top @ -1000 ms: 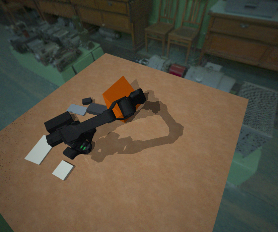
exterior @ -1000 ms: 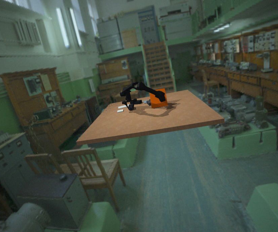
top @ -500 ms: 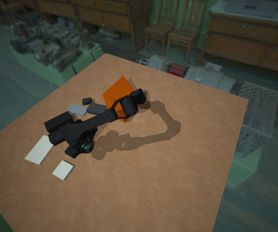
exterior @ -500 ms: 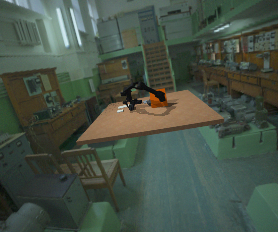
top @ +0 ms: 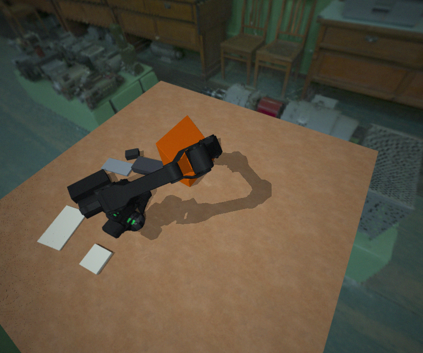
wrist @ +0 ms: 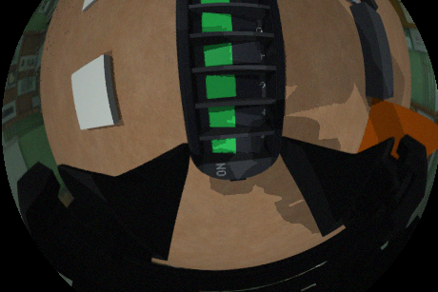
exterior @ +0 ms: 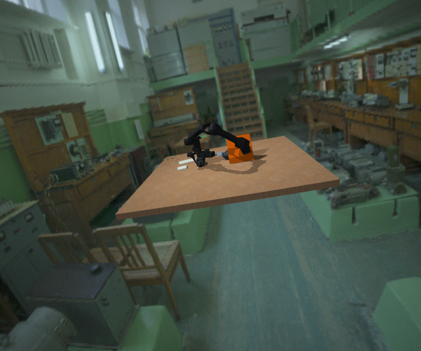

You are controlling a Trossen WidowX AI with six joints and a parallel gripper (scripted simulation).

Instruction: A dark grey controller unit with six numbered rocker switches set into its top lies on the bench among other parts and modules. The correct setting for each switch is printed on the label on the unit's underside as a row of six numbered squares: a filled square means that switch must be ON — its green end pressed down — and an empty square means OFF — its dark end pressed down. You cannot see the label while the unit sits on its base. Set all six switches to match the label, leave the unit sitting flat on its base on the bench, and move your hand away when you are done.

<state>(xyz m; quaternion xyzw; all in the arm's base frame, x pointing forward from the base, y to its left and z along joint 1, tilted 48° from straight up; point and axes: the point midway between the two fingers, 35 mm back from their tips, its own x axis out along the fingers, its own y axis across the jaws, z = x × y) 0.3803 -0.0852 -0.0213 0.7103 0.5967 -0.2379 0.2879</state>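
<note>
The dark grey controller unit (wrist: 230, 69) (top: 130, 220) is held up off the bench in my gripper, with its long side running away from the camera in the wrist view. Its six rocker switches show their green ends on the left and their dark ends on the right. I cannot tell which ends are pressed down. My gripper (wrist: 234, 146) (top: 122, 224) (exterior: 200, 161) is low over the unit's near end. Its fingers stand on both sides of the unit and are shut on its sides. In the top and exterior views the arm hides most of the unit.
A black box (top: 86, 184), two white plates (top: 60, 227) (top: 96, 258) (wrist: 94, 92), two grey plates (top: 116, 166) (top: 146, 164) and a small dark block (top: 132, 153) lie around the unit. An orange block (top: 177, 144) (wrist: 395, 126) stands by the arm's base.
</note>
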